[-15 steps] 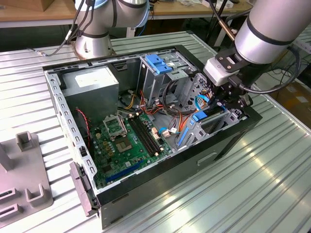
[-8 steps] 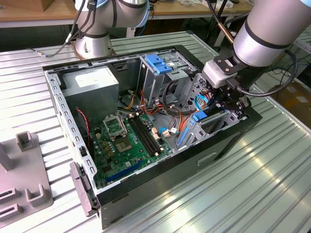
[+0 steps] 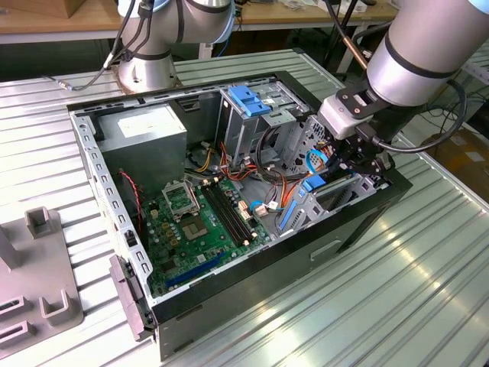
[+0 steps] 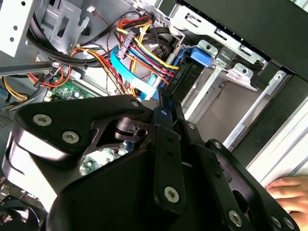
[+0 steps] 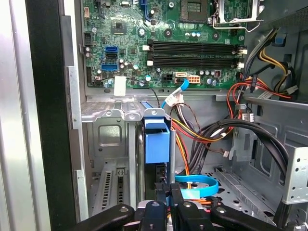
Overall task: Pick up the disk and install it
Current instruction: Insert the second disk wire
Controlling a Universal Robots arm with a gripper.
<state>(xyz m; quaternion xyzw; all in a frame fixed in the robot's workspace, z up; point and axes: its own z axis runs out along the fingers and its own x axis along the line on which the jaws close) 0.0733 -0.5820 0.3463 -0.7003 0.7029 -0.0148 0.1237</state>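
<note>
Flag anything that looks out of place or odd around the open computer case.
A person's hand rests on the table right beside the case while the gripper works inside it by the disk. Otherwise nothing looks spilled or damaged.

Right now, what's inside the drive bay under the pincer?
The disk stands on edge in the bay, blue rail tab up, the pincer shut on its near end. Its label and lower part are hidden by the bay walls.

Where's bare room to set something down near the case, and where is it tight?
Bare table slats bordering the case's black side, toward the exterior view's right. Crowded: cables beside the hand and disk.
</note>
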